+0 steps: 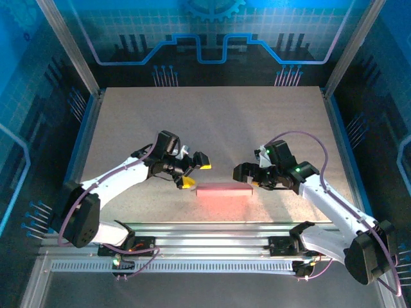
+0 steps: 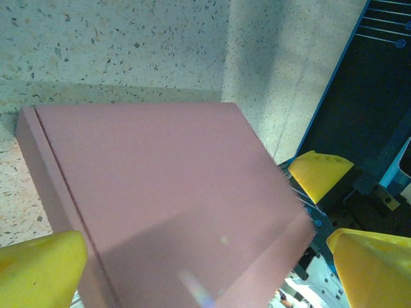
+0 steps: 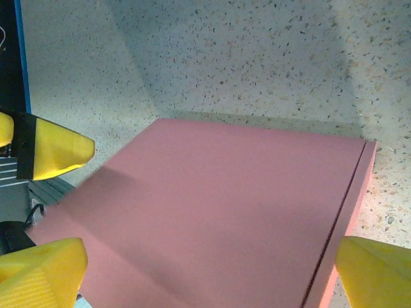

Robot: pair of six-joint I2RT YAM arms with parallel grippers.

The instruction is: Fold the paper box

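- Paper box (image 1: 223, 190) stood on edge on the speckled table (image 1: 212, 115), near the front edge, just beyond the aluminium rail (image 1: 212, 228). Long side ran left to right.
- Box looked closed up: a shallow pink slab with pink faces outward. Wrist views showed a smooth pink face with one thin seam line running close to one long edge.
- Box sat between the two arms, its left end just beside the left gripper (image 1: 196, 174) and its right end just beside the right gripper (image 1: 247, 178).
- Left gripper: jaws spread wide, nothing clamped. In the top view one yellow fingertip (image 1: 187, 183) sat right at the box's left end and the other stood farther back, off the box. Left wrist view put the yellow fingers (image 2: 38, 269) at either bottom corner with the box face spanning the space between. Contact with the cardboard could not be told.
- Right gripper: jaws also wide apart, gripping nothing. Right wrist view showed its yellow fingers (image 3: 376, 273) at the two lower corners, pink face between them. Touching or hovering could not be told.
- Each wrist camera caught a yellow fingertip of the opposite gripper past the far end of the box.
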